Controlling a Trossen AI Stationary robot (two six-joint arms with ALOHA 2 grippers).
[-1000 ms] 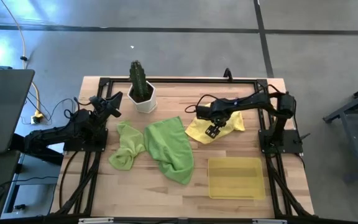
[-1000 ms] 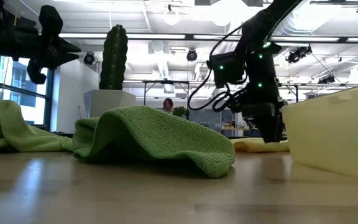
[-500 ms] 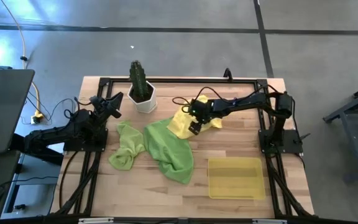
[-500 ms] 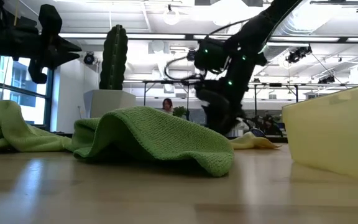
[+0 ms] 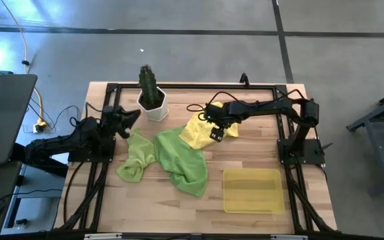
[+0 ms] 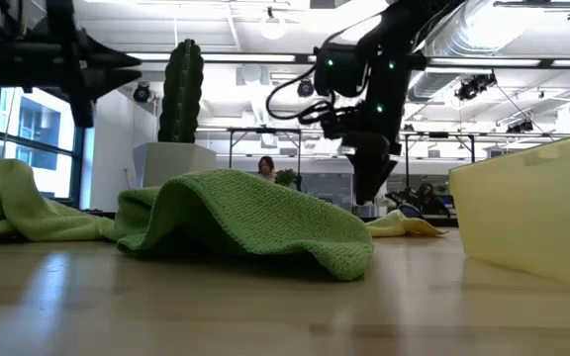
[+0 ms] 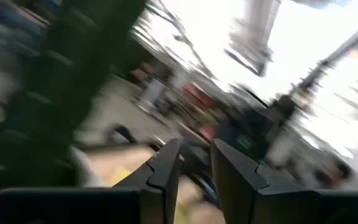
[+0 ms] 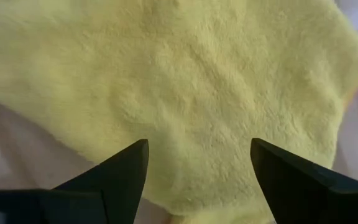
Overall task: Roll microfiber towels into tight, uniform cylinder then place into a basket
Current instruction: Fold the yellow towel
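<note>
Three towels lie on the table [image 5: 245, 155] in the high view: a yellow towel [image 5: 193, 130] just above the frame's centre, a large green towel [image 5: 182, 159] at centre whose upper right corner the yellow one overlaps, and a small green towel [image 5: 135, 157] bunched just left of it, touching its left edge. Right gripper [image 5: 217, 133] hovers over the yellow towel's right part, its arm reaching in from the right; in the right wrist view the gripper [image 8: 199, 163] has its fingers [image 8: 120, 171] spread wide with only yellow cloth below them and nothing grasped. In the low view it hangs above the table behind the big green towel [image 6: 255, 222], clear of the yellow towel [image 6: 404, 225] lying flat at mid-right. Left gripper [image 5: 127, 117] sits at the frame's mid-left, just above the small green towel and beside the cactus pot [image 5: 153, 107]; in the left wrist view its fingers [image 7: 166, 171] stand a narrow gap apart with nothing between them. Basket [image 5: 252, 191] rests at the lower right of the high view, well apart from the towels, with no towel in it; its pale yellow wall [image 6: 532, 218] fills the low view's right edge.
</note>
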